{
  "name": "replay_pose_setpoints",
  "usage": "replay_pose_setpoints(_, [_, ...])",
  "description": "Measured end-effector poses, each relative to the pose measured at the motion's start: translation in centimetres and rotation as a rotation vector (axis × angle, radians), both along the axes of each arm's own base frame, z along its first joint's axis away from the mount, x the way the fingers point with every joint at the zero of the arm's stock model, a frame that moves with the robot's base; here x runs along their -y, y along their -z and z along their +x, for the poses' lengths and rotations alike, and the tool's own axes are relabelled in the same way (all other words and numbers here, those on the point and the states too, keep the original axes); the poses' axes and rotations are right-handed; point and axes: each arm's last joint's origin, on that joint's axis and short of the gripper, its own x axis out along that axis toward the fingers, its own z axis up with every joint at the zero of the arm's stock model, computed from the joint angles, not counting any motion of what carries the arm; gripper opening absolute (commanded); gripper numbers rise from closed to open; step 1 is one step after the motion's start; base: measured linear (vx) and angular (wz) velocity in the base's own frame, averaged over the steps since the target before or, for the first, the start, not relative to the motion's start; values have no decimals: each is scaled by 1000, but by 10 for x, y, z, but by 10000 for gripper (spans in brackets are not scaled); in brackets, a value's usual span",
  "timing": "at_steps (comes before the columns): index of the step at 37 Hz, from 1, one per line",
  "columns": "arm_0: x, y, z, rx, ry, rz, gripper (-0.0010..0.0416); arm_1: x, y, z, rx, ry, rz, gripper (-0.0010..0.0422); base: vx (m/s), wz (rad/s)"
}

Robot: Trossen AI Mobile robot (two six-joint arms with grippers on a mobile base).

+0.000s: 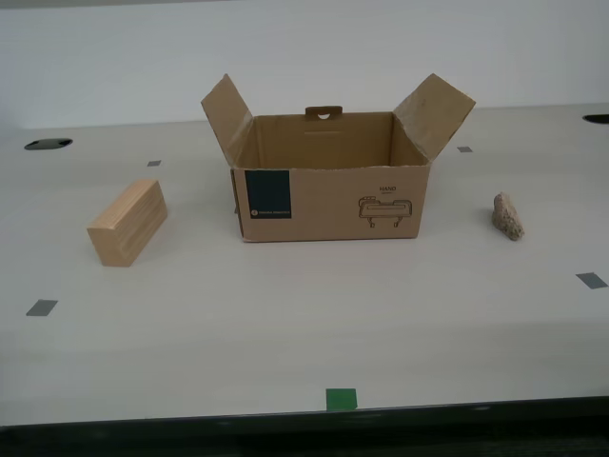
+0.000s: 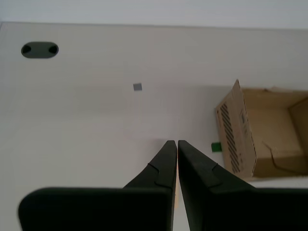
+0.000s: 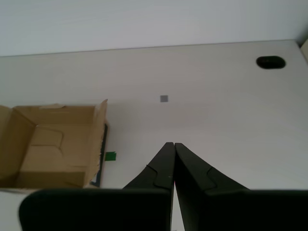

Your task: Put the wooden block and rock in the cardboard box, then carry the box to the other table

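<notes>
Both jaws pressed together and empty, my first gripper (image 3: 172, 144) and my second gripper (image 2: 173, 142) hover; the wooden block (image 1: 127, 222) looks stiff, light, best pinched across its narrow sides.

A brown cardboard box (image 1: 328, 181) sits on a pale table (image 1: 285, 324), closer to the far edge than the near edge. Its flaps stand up and it is open on top. On its front are a dark blue square label (image 1: 267, 194) and a small line drawing (image 1: 385, 210). A wooden block (image 1: 127, 222) lies toward the exterior view's left, apart from the box. A little rock (image 1: 508, 215) lies toward the exterior view's right, also apart from it. A green tape square (image 1: 341, 399) is stuck at the near edge. Small grey tape squares (image 1: 41, 307) dot the table.
</notes>
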Motion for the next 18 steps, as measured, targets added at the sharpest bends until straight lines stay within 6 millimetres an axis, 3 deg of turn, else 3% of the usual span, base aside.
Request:
replay_pose_setpoints(11, [-3,-6,-3,-72,-78,72,0,1,-9,16,-167,36,31,0,0,0])
replay_pose_setpoints(18, [-3,-8,-7,-141,-76,75,0,5,-13,16,-192,71,8,0,0,0])
